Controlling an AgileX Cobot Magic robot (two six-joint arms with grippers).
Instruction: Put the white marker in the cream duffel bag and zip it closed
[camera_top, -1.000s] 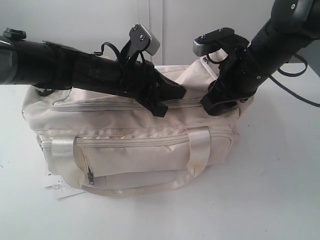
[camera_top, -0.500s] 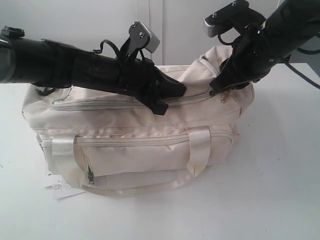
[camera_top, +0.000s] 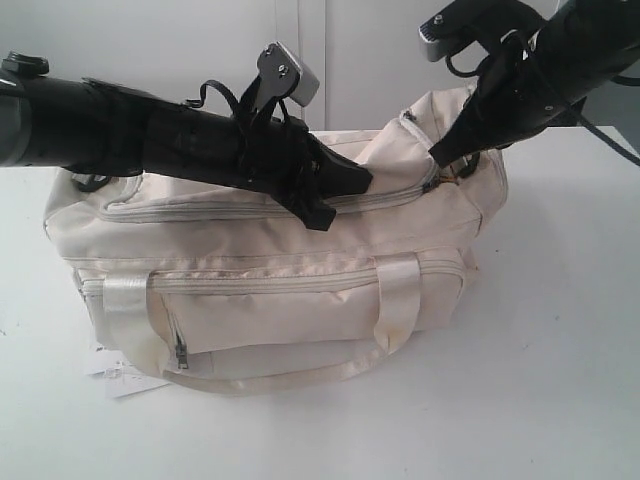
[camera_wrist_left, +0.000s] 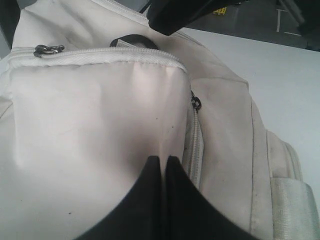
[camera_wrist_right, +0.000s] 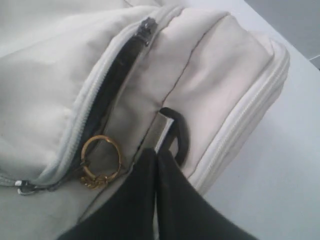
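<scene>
A plain white desk (camera_top: 560, 380) fills the foreground. A small white paper tag (camera_top: 122, 380) lies flat on it at the left. Behind stands a pale grey wall (camera_top: 150, 40) with a vertical seam.

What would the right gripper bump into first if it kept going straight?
Most likely the black ring on the end of the cream duffel bag: the right gripper points its closed tips right at it.

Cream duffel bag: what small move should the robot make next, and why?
Probably the right gripper should open and grip the end tab. It is shut on nothing, just above the end of the cream duffel bag, whose zipper shows a dark gap; tautening should ease zipping.
</scene>
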